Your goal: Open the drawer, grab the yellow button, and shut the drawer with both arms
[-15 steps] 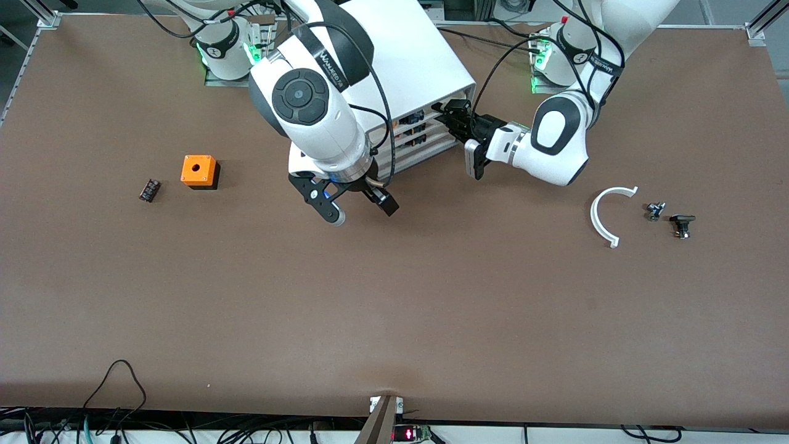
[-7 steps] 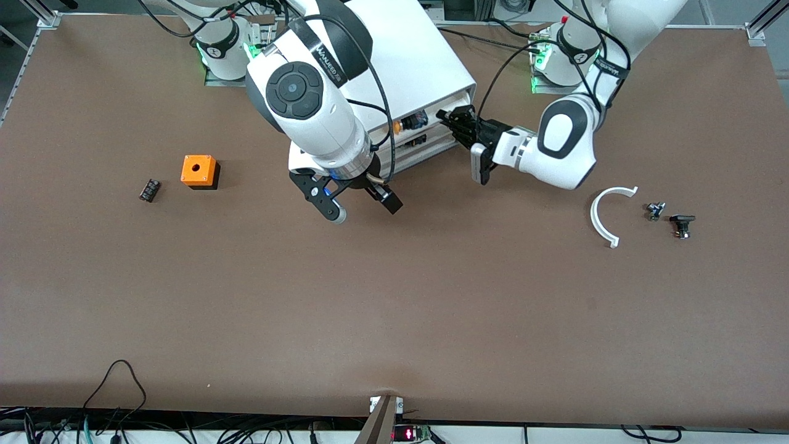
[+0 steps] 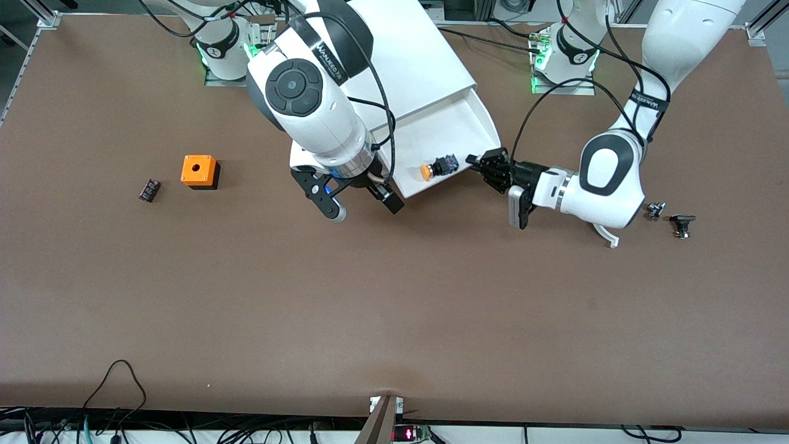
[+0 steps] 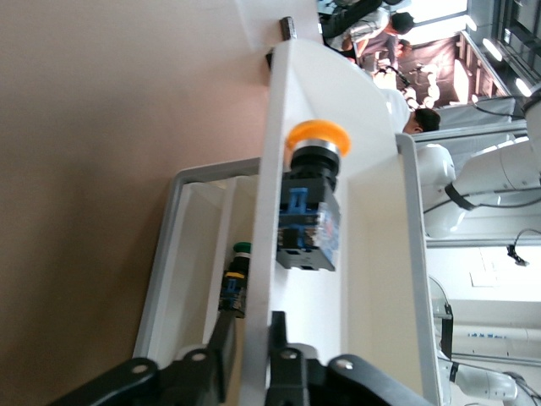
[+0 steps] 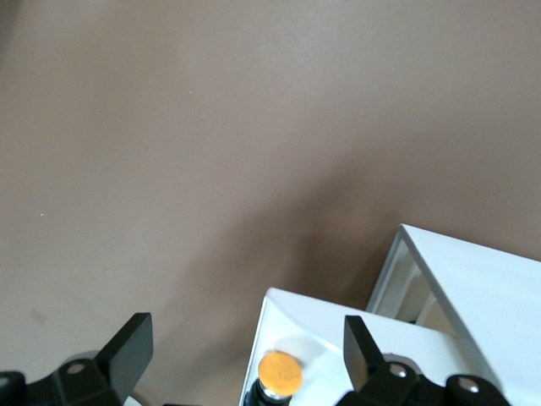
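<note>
Drawer (image 3: 453, 132) now slid fully out by the left end effector (image 3: 487, 165), pinched on its front wall — exposing the button (image 3: 436, 168) inside, under the spread, empty right end effector (image 3: 357, 200) — ready for picking.

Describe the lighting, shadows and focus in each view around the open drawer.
Front view: even light, sharp, soft shadow beside the orange cube. Left wrist view: bright background washes out, button crisp in the drawer. Right wrist view: dim shadow on the table, right gripper fingers sharp.
</note>
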Robot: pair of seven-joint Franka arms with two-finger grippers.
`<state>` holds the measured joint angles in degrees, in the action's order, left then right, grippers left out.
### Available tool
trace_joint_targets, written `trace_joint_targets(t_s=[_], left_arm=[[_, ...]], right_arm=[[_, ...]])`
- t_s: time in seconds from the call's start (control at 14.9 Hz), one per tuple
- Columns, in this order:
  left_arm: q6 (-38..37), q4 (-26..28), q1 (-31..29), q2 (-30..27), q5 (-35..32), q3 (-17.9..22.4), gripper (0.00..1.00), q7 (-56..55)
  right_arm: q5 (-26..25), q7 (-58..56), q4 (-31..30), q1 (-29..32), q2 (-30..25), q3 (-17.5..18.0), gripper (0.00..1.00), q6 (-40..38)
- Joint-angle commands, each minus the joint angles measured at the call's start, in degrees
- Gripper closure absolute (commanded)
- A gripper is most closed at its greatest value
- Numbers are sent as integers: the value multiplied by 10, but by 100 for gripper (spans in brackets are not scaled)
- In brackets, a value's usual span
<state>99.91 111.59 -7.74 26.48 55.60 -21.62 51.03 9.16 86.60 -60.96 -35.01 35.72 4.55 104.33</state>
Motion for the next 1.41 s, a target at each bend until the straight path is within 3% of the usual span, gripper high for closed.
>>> trace_joint_targets(t_s=[0.0,0.4,0.74,1.34], left_arm=[[-10,-38,-5,11,-26,0,0,-45],[-156,-189,-30,1,-199,0,0,-243],[-220,-281,-39,-22,-332,-3,0,-364],[-228,-301,-17,-114,-535,-12,0,-480]], right_arm=[[10,21,25,-7,15,2,0,3],[9,115,25,-41,15,0,0,63],[7,264,47,-72,62,-3,0,99],[-2,291,32,-120,78,-3,0,70]])
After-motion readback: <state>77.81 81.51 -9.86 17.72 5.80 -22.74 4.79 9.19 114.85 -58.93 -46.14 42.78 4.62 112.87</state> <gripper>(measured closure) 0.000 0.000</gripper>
